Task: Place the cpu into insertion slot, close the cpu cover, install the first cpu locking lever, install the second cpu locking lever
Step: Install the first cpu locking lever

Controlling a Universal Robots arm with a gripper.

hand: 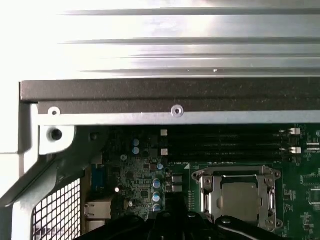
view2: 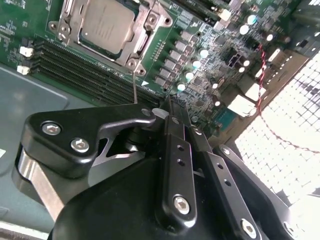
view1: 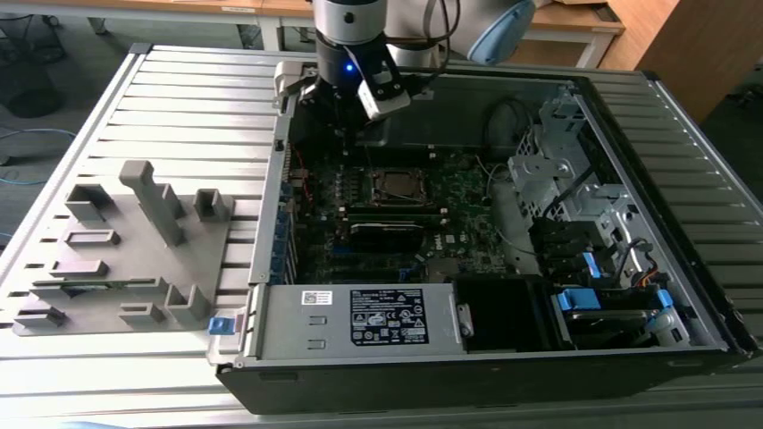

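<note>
Likely at the first locking lever, clenched gripper beside it, cpu seated under lowered cpu cover; calls for precise nudging.

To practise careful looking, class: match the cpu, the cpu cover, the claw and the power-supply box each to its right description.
Column A
1. cpu
2. cpu cover
3. claw
4. power-supply box

Column B
a. black, poised above the green board
b. grey box with a label, at the case's near edge in the exterior view
c. flat silver-grey square
d. metal frame lying flat around the cpu

Pairs: 1-c, 2-d, 3-a, 4-b
</note>
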